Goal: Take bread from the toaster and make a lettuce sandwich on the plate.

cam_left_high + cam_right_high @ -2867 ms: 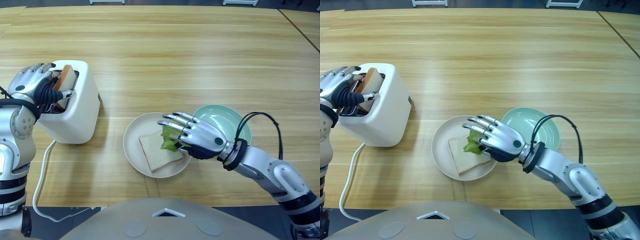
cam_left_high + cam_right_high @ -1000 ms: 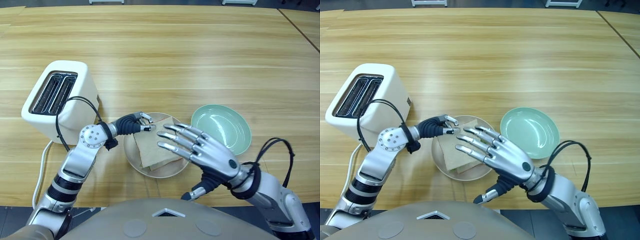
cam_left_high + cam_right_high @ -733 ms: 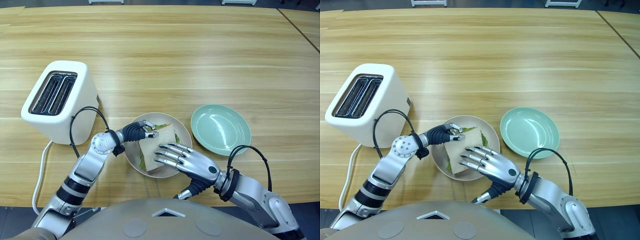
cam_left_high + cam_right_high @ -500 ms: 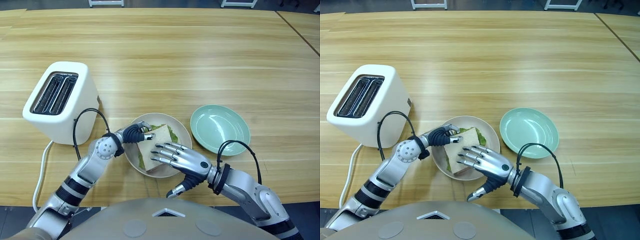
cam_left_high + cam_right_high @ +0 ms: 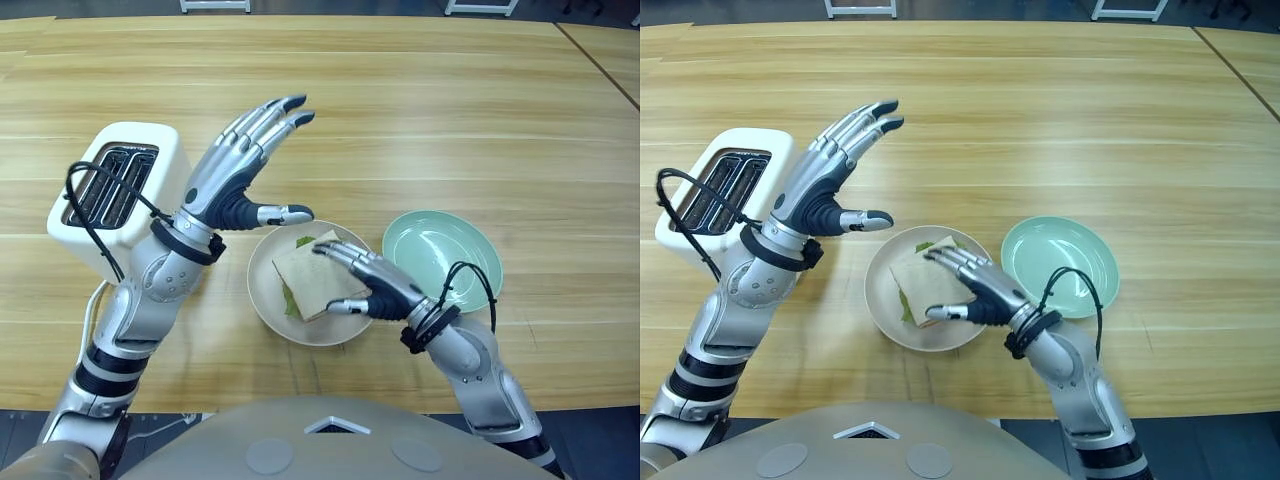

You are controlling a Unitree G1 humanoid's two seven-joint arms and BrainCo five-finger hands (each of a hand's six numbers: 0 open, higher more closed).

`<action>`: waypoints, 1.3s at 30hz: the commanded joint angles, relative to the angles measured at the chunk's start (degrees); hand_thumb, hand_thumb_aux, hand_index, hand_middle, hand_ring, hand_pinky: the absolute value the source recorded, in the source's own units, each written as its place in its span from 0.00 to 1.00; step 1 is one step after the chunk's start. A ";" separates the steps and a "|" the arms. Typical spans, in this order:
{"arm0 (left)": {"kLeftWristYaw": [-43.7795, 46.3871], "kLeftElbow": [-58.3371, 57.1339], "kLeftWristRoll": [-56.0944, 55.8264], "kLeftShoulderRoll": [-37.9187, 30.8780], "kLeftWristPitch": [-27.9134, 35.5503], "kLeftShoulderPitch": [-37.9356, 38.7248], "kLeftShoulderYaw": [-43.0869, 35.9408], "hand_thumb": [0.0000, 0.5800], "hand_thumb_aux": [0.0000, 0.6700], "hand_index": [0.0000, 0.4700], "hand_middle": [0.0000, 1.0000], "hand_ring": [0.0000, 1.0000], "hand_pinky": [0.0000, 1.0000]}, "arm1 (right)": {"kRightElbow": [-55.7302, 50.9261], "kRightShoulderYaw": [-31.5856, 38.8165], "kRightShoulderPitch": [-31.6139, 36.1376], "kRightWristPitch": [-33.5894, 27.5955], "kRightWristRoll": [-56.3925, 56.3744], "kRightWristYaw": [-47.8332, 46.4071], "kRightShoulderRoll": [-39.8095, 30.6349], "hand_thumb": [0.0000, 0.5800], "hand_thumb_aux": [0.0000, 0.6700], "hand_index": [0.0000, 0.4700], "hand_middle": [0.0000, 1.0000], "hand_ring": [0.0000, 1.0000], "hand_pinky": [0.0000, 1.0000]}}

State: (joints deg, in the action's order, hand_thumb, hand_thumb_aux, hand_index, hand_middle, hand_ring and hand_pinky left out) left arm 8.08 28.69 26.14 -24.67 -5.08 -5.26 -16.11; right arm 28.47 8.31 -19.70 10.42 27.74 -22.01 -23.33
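Observation:
A beige plate (image 5: 268, 314) lies on the wooden table and holds a sandwich (image 5: 305, 279): a bread slice on top with green lettuce (image 5: 289, 300) peeking out at its edges. My right hand (image 5: 368, 283) rests on the right side of the top slice, fingers spread flat, grasping nothing. My left hand (image 5: 238, 170) is raised above the table between the white toaster (image 5: 108, 200) and the plate, fingers spread wide and empty. The toaster's slots (image 5: 718, 189) look empty.
A pale green bowl (image 5: 442, 252) sits just right of the plate, close behind my right wrist. The toaster's white cord (image 5: 82, 350) trails toward the table's front edge. Bare wooden tabletop stretches across the far half.
My left hand let go of the top bread slice and rose up and away, opening wide. My right hand shifted to the sandwich's right side, still lying on it.

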 commanded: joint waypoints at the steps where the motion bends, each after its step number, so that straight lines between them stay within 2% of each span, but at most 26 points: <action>1: 13.36 5.48 -26.20 -2.08 5.04 7.73 6.00 1.00 1.00 1.00 1.00 1.00 1.00 | 6.93 -6.63 0.72 -11.14 -20.09 -3.19 3.86 1.00 1.00 1.00 1.00 1.00 1.00; 3: 20.47 8.80 -36.33 -6.86 6.25 12.87 10.63 1.00 1.00 1.00 1.00 1.00 1.00 | 11.36 -10.77 -2.01 -13.59 -30.28 -7.81 0.85 1.00 1.00 1.00 1.00 1.00 1.00; 5: 26.43 10.14 -38.43 -12.29 5.63 17.44 13.33 1.00 1.00 1.00 1.00 1.00 1.00 | 13.69 -13.65 -5.86 -11.69 -33.18 -12.56 -3.81 1.00 1.00 1.00 1.00 1.00 1.00; 8: 34.03 10.83 -35.34 -20.23 2.90 24.30 15.21 1.00 1.00 1.00 1.00 1.00 1.00 | 15.13 -16.06 -13.07 -6.72 -31.24 -18.85 -10.42 1.00 1.00 1.00 1.00 1.00 1.00; 10: 37.43 11.66 -32.68 -23.98 1.63 28.73 15.88 1.00 1.00 1.00 1.00 1.00 1.00 | 14.54 -15.75 -17.85 -1.28 -24.12 -21.54 -15.06 1.00 1.00 1.00 1.00 1.00 1.00; 14: 38.33 10.47 -16.68 -28.13 -1.53 32.36 10.99 1.00 1.00 1.00 1.00 1.00 1.00 | 12.74 -13.06 -24.39 7.84 -8.13 -22.48 -20.36 1.00 1.00 1.00 1.00 1.00 1.00; 18: 35.05 5.16 1.14 -24.97 -5.20 27.97 1.91 1.00 1.00 1.00 1.00 1.00 1.00 | 9.80 -7.19 -24.19 10.80 3.29 -20.15 -19.79 1.00 1.00 1.00 1.00 1.00 1.00; 24: 32.70 -1.04 15.53 -17.07 -6.35 23.13 -9.61 1.00 1.00 1.00 1.00 1.00 1.00 | 3.37 1.79 -19.62 11.22 16.19 -15.70 -16.18 1.00 1.00 1.00 1.00 1.00 1.00; 29: 28.87 -10.33 24.11 -7.19 -4.85 16.79 -17.62 1.00 1.00 1.00 1.00 1.00 1.00 | -3.83 9.35 -12.00 8.20 23.48 -11.30 -9.56 1.00 1.00 1.00 1.00 1.00 1.00; 32: 25.56 -15.47 29.07 -1.54 -0.93 10.94 -18.41 1.00 1.00 1.00 1.00 1.00 1.00 | -11.59 12.14 -2.01 5.31 26.21 -7.62 -4.48 1.00 1.00 1.00 1.00 1.00 1.00; 36: 18.69 -25.19 36.65 4.09 5.01 0.02 -17.62 1.00 1.00 1.00 1.00 1.00 1.00 | -26.40 14.13 15.11 -1.95 32.50 1.24 2.84 1.00 1.00 1.00 1.00 1.00 1.00; 39: 14.58 -29.20 39.82 5.93 9.14 -4.20 -16.46 1.00 1.00 1.00 1.00 1.00 1.00 | -35.91 14.93 25.32 -6.66 36.32 9.10 5.63 1.00 1.00 1.00 1.00 1.00 1.00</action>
State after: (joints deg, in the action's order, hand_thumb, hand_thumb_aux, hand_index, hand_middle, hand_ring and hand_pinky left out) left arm 25.47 3.70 62.73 -19.75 0.03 -6.51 -33.73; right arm 1.65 22.90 -1.53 9.60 59.47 -17.76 -19.18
